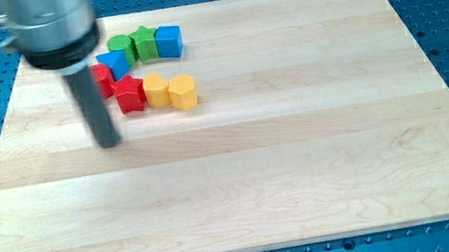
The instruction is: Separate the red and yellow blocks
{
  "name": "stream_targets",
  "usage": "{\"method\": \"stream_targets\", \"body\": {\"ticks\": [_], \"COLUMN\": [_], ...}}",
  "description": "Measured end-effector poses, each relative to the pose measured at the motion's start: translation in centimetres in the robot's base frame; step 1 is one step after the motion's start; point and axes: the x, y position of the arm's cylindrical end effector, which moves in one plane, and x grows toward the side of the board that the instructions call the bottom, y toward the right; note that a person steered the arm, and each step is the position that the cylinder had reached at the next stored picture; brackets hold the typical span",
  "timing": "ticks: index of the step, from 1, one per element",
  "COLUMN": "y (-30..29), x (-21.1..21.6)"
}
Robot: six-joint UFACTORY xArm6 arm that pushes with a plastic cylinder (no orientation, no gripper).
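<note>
Starting at the view's left on the pale wooden tabletop (301, 150), you see my tip (110, 145), a bare dark rod with no fingers, so it holds nothing; it rests just left of and below the cluster. Behind the rod sits a partly hidden red block (102, 74). Rightward, the red star-shaped block (129, 95) touches the yellow rounded block (156, 91), itself against the yellow hexagonal block (183, 92). Judging from this, separation is not yet done.
</note>
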Motion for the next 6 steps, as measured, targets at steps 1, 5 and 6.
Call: {"method": "stream_targets", "body": {"ticks": [1, 5, 6], "y": [-3.9, -0.9, 2.7], "x": [-7.7, -7.0, -0.9]}}
